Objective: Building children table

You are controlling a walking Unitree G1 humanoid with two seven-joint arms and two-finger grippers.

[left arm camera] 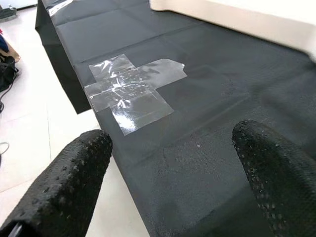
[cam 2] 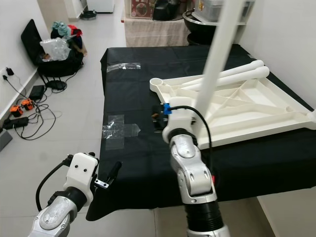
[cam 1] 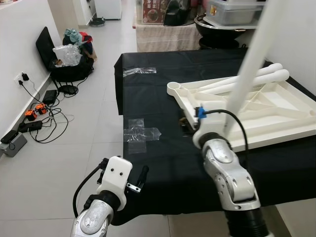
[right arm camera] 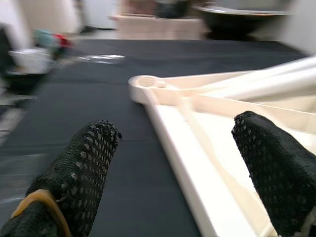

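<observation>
Left eye view: the white table top (cam 1: 276, 111) lies upside down on the black cloth (cam 1: 163, 98), just ahead of the right gripper (cam 1: 190, 121). The left gripper (cam 1: 140, 178) is at the cloth's near edge. Left wrist view: its fingers (left arm camera: 64, 182) are spread wide, with clear tape (left arm camera: 131, 91) ahead of them. Right wrist view: the fingers (right arm camera: 269, 168) are wide apart, and the table top's corner socket (right arm camera: 145, 83) is ahead between them.
</observation>
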